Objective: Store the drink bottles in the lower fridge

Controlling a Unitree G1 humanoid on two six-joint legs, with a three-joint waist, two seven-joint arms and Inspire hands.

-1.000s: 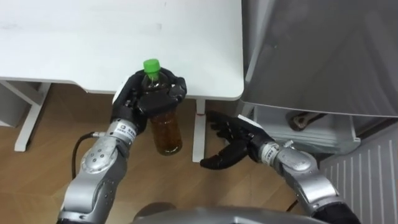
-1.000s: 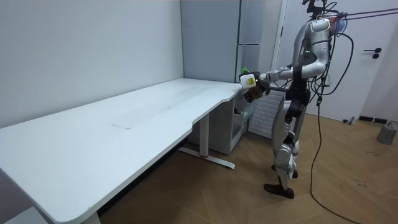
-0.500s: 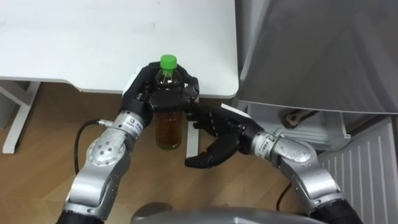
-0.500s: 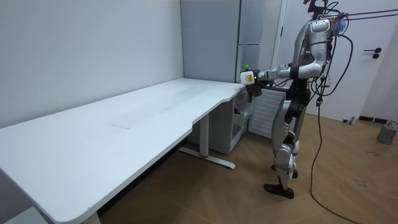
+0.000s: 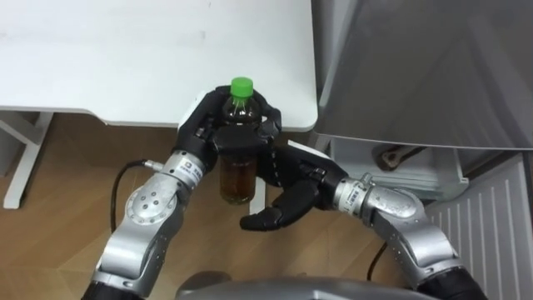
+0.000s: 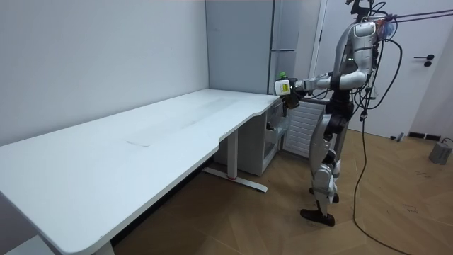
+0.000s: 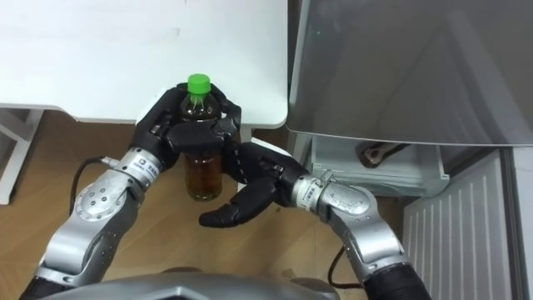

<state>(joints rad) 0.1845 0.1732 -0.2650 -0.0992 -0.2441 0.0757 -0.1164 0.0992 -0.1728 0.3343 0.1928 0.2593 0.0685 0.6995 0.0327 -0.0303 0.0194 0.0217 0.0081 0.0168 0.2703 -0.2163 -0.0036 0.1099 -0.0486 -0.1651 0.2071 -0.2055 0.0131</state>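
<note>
A clear bottle (image 5: 236, 173) of amber drink with a green cap (image 5: 241, 85) hangs upright over the floor, just off the white table's near corner. My left hand (image 5: 218, 135) is shut on its upper half, fingers wrapped round the neck and shoulder. My right hand (image 5: 283, 193) is open right beside the bottle's lower half, fingers spread behind it and thumb stretched below. The right eye view has the same bottle (image 7: 202, 173), left hand (image 7: 176, 133) and right hand (image 7: 250, 193). In the room view I stand at the table's end by the fridge, both hands (image 6: 288, 90) held out in front.
The white table (image 5: 125, 58) spans the upper left, its leg (image 5: 258, 196) behind the bottle. The grey upper fridge (image 5: 416, 67) fills the upper right. Below it the lower compartment (image 5: 400, 162) stands open, its ribbed white door (image 5: 491, 221) swung out on the right. Wooden floor lies beneath.
My right hand has moved left from the fridge side until it reaches the bottle's lower half. The left hand and bottle have shifted right and a little up.
</note>
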